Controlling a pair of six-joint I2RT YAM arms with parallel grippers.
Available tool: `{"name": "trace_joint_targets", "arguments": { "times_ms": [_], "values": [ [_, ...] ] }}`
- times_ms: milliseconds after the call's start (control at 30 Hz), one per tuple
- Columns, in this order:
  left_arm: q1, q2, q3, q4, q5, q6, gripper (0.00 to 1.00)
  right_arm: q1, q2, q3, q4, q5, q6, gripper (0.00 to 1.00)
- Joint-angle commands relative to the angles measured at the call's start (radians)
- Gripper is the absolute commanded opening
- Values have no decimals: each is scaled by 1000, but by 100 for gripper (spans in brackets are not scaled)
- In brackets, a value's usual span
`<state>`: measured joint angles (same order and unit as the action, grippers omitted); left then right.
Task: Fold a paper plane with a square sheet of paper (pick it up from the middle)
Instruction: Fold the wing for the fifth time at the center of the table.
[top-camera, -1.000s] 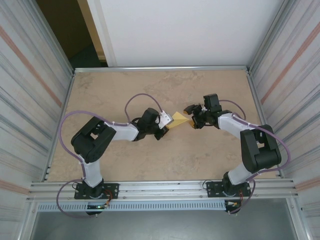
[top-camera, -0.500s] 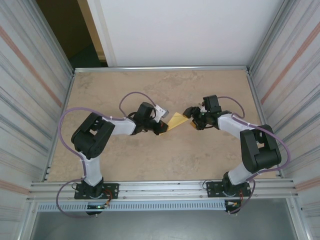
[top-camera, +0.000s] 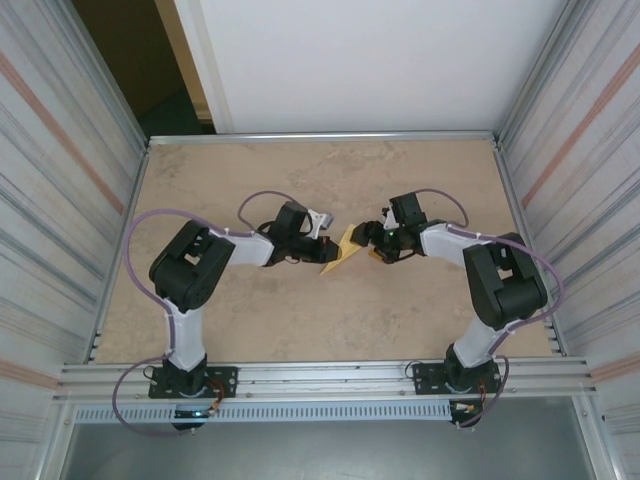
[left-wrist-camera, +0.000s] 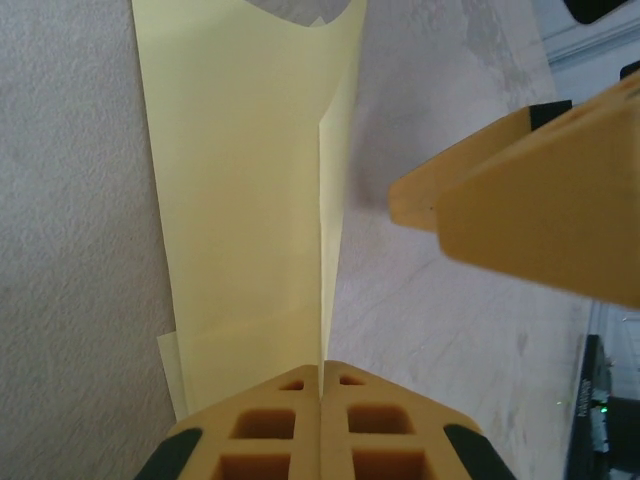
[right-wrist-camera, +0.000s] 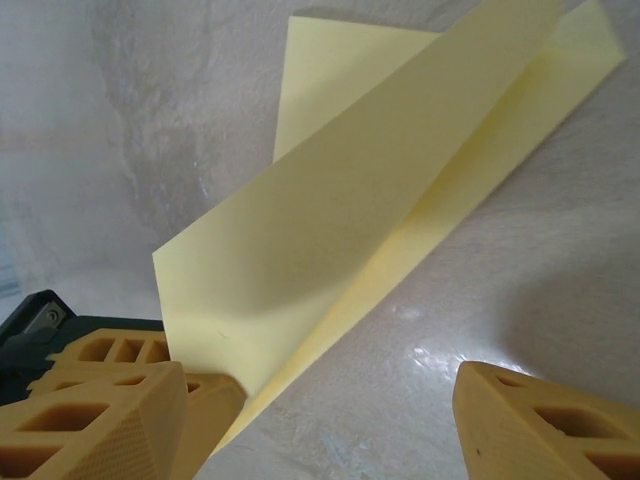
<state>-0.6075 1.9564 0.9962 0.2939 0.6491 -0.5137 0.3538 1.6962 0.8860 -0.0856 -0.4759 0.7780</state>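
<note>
Release by the right hand (right-wrist-camera: 335, 392) is seen: its jaws have been widened and stand clear of the sheet of paper (top-camera: 340, 252). The sheet has been swung round and is left pinched at its crease in the closed left hand (left-wrist-camera: 322, 368), at the middle of the bench (top-camera: 250, 320). A fresh grip is judged due. Its long axis runs diagonally, narrow end towards the near edge.

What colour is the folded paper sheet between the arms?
The thin folded paper sheet is plain pale yellow; clearest in the right wrist view.
</note>
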Motion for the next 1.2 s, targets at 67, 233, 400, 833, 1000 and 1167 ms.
{"name": "trace_joint_targets", "arguments": {
  "times_ms": [67, 233, 400, 833, 1000, 1167],
  "values": [
    [20, 27, 22, 10, 58, -123, 0, 12, 56, 75, -41, -18, -60, 70],
    [31, 52, 16, 49, 85, -188, 1, 18, 104, 120, -75, -10, -69, 70],
    [36, 55, 1, 88, 92, -224, 1, 25, 149, 164, -137, 29, -70, 70],
    [37, 71, -9, 83, 84, -220, 7, 83, 269, 261, -287, 214, -45, 68],
    [36, 63, -21, 70, 63, -189, 13, 95, 321, 275, -313, 255, -30, 67],
    [36, 26, -33, 42, 46, -135, 21, 97, 350, 273, -318, 273, -24, 67]
  ]
}}
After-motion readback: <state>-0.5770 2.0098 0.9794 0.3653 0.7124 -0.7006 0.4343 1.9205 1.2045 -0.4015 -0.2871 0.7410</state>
